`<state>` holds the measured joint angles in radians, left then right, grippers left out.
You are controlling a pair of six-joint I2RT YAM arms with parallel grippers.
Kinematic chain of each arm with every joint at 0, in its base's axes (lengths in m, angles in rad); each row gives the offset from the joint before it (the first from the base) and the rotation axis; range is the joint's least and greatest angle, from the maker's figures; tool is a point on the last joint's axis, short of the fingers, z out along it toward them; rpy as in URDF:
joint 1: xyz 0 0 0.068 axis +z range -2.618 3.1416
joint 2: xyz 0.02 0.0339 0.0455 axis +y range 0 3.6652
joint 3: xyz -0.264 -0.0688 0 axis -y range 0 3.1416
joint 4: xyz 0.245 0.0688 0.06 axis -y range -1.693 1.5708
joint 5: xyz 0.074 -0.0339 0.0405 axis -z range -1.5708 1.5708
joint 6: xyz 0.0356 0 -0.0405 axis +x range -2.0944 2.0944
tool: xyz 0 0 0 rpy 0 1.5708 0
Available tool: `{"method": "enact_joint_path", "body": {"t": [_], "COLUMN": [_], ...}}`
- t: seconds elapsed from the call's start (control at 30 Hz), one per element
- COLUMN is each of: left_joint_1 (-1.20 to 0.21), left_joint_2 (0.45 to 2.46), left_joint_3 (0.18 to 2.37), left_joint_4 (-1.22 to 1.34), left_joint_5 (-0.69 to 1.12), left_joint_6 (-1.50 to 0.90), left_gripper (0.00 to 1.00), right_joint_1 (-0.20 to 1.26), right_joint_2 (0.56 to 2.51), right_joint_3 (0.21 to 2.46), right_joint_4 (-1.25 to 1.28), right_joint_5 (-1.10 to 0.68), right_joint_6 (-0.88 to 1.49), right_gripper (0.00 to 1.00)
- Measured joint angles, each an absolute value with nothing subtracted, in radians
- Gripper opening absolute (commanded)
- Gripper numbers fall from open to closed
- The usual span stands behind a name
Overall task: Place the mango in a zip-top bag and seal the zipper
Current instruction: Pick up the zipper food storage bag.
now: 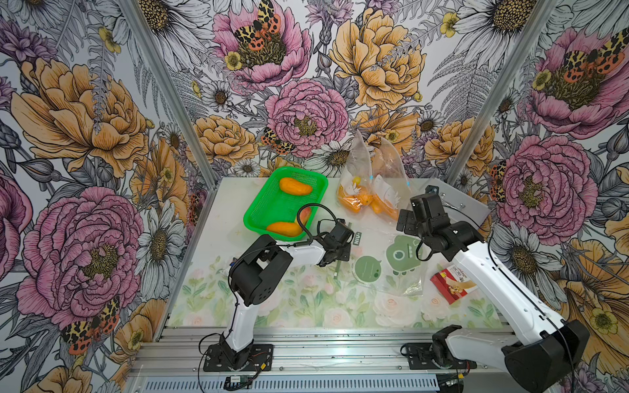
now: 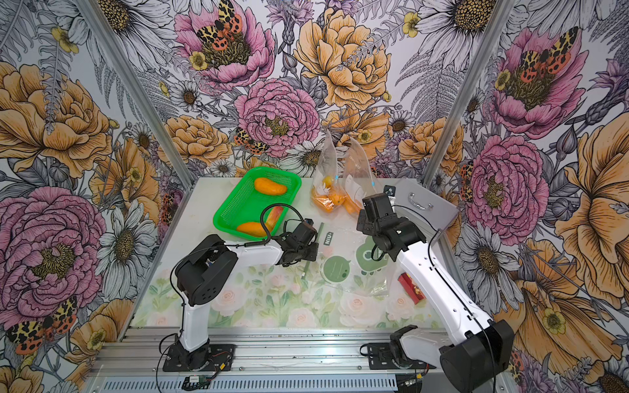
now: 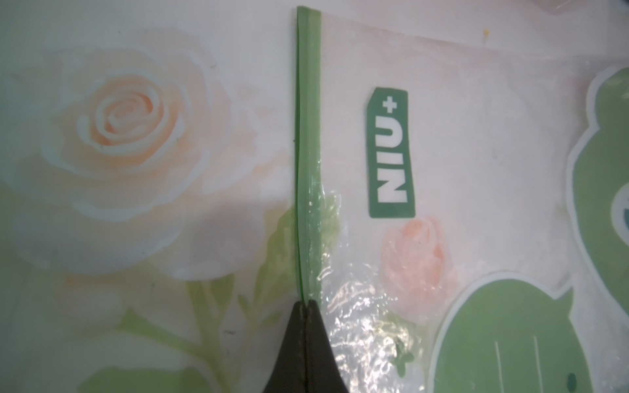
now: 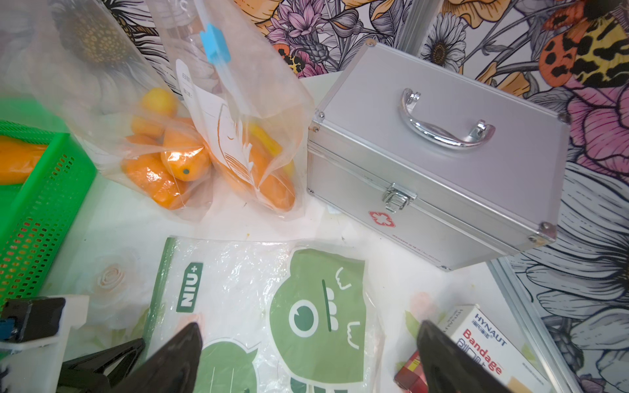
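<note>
Flowered wallpaper closes in a desk [image 1: 306, 306] covered in a pale rose print. At centre frame in both top views, a zip-top bag [image 1: 391, 272] printed with green cartoon figures lies flat and empty. Its green zipper strip [image 3: 308, 153] is on the side facing the green basket [image 1: 263, 207], which sits up and to the left of the bag. In that basket lie a mango [image 1: 295, 186] at the far end and two more at the near end, so no fruit is in this bag yet.

The left pincer [image 3: 307, 304] is pressed together on the zipper strip, partway along it. The left wrist view is too close and soft to tell whether it has only the upper lip or both lips at once. The right pincer [image 4: 308, 325] hangs spread wide above the bag's printed body, touching nothing.

The step in hand looks to be opening the mouth. To do it well, the left grip should carry one lip alone, raised gently so the thin film does not slip out. If both layers rise together, it should release and pinch again more shallowly. The right pincer would best pin the lower layer to the desk or take the opposite lip. Pulling apart from mid-strip should leave a mouth that gapes toward the basket.
</note>
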<state>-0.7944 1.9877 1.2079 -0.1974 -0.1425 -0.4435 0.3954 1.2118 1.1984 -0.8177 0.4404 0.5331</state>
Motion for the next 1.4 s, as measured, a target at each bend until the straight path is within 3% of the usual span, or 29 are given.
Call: {"method": "enact_joint_path", "body": {"t": [0.37,0.63,0.8,1.07,1.4], "left_joint_1": [-0.732,-0.724,-0.724,-0.723,-0.717], "left_joint_2": [1.581,1.423,1.388,1.387,1.397], "left_joint_3": [1.026,0.862,0.759,0.692,0.691], "left_joint_4": [-0.162,-0.031,0.107,0.288,0.356], "left_joint_5": [-0.115,-0.092,-0.071,-0.018,0.017], "left_joint_6": [-0.484,-0.479,-0.472,-0.473,-0.476], "left_gripper": [0.0,0.0,0.0,0.0,0.0], "right_joint_1": [0.545,0.565,0.575,0.591,0.595], "right_joint_2": [1.258,1.375,1.472,1.637,1.779], "right_joint_3": [1.167,1.173,1.236,1.358,1.475], "right_joint_4": [-0.781,-0.667,-0.607,-0.529,-0.517], "right_joint_5": [0.253,0.06,-0.011,-0.154,-0.211], "right_joint_6": [0.644,0.76,0.794,0.792,0.765], "right_gripper": [0.99,0.93,0.83,0.81,0.65]}}
